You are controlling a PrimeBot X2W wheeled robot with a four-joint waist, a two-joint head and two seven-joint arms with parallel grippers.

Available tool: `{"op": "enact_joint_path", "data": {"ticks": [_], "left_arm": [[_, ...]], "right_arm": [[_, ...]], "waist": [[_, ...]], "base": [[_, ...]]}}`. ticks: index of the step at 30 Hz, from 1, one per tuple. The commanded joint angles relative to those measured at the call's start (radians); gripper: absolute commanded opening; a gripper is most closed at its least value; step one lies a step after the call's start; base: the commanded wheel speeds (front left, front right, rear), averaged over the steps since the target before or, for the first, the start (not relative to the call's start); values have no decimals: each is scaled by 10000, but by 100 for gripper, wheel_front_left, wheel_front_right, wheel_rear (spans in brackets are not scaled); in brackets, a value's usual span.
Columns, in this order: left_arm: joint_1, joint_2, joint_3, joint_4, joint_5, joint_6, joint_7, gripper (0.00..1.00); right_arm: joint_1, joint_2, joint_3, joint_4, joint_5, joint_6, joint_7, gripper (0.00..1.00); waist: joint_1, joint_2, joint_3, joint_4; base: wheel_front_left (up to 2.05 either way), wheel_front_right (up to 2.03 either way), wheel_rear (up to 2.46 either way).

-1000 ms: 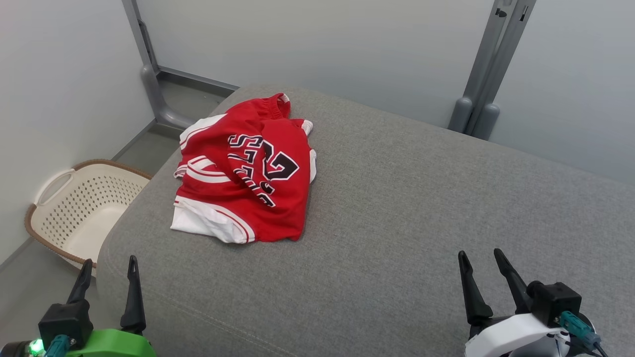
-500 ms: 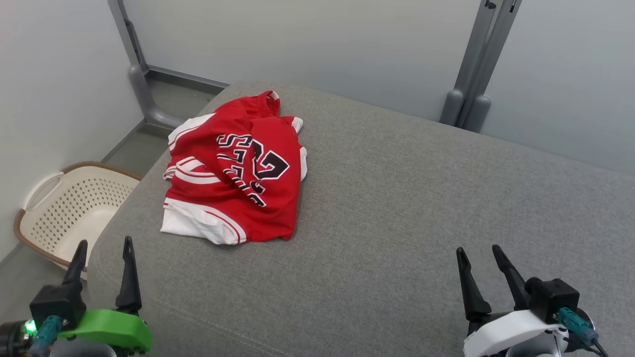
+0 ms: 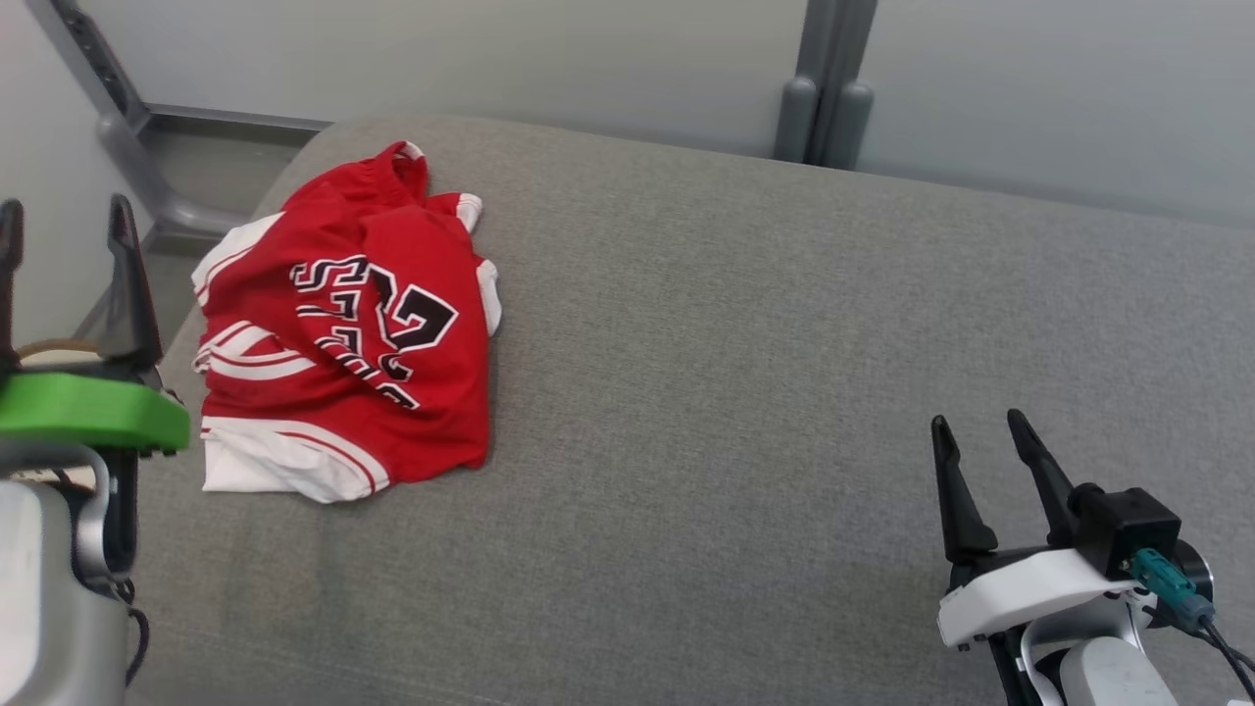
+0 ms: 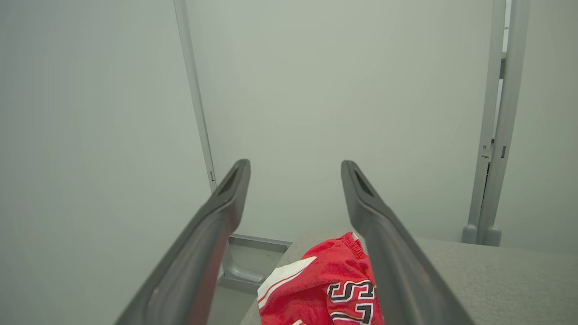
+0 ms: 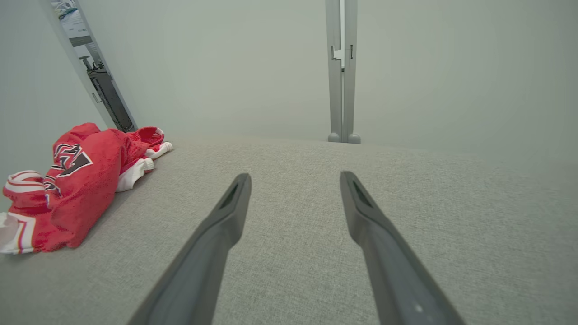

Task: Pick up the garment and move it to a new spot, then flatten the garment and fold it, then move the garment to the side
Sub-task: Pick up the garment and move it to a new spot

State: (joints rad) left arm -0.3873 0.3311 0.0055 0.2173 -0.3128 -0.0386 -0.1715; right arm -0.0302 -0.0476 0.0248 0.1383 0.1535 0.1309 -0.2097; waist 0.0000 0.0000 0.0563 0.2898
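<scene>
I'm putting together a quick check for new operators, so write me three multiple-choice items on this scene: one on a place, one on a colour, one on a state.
1. Where on the grey cushion does the red jersey lie, in the head view?
A. far left part
B. dead centre
C. near right corner

2. What colour is its lettering?
A. yellow
B. black
C. blue

3. How do the jaws of the right gripper stand?
A. shut on the jersey
B. shut, empty
C. open, empty

Answers:
1 A: the jersey sits by the cushion's left edge, toward the far side.
2 B: black letters edged in white show on the red cloth.
3 C: the jaws stand apart over bare cushion, well away from the jersey.
</scene>
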Motion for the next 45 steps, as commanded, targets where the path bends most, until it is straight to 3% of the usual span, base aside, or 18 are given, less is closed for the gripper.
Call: {"op": "enact_joint_path", "data": {"ticks": [1, 9, 17, 25, 35, 36, 37, 38, 45], "left_arm": [[-520, 142, 61, 104, -102, -89, 42, 100], [-2762, 613, -56, 1027, -384, -426, 475, 100], [-3918, 782, -248, 2949, -652, -575, 1471, 100], [-3915, 1056, -609, 5009, -1208, -758, 4012, 100], [-3487, 1120, -890, 5989, -1905, -836, 6580, 100], [-3442, 1124, -932, 6025, -1983, -842, 6765, 68], [-3419, 1167, -949, 5990, -2069, -865, 6853, 4], [-3407, 1219, -952, 5954, -2136, -879, 6901, 0], [-3227, 1401, -1006, 5446, -2242, -921, 6138, 0]], "right_arm": [[-210, -46, -106, -79, -108, -1, -18, 100], [-725, -40, -659, -337, -246, -1, -203, 100], [-1067, -37, -776, -265, -220, -1, -331, 100], [-1176, -38, -810, -128, -217, -3, -416, 100], [-1195, -38, -709, -1, -137, -3, -467, 100], [-1185, -38, -693, 14, -133, -3, -474, 100], [-1174, -38, -679, 35, -120, -3, -466, 100], [-1168, -40, -674, 50, -99, -3, -469, 100], [-1034, -40, -682, 179, -31, -3, -503, 100]], "waist": [[0, 0, 1125, -1173], [0, 0, 2375, -2262], [0, 0, 2957, -2809], [0, 0, 2908, -3042], [0, 0, 2784, -3201], [0, 0, 2761, -3216], [0, 0, 2730, -3237], [0, 0, 2702, -3250], [0, 0, 2273, -3257]], "base": [[0, 0, 0], [0, 0, 0], [0, 0, 0], [0, 0, 0], [0, 0, 0], [0, 0, 0], [0, 0, 0], [0, 0, 0], [0, 0, 0]]}}
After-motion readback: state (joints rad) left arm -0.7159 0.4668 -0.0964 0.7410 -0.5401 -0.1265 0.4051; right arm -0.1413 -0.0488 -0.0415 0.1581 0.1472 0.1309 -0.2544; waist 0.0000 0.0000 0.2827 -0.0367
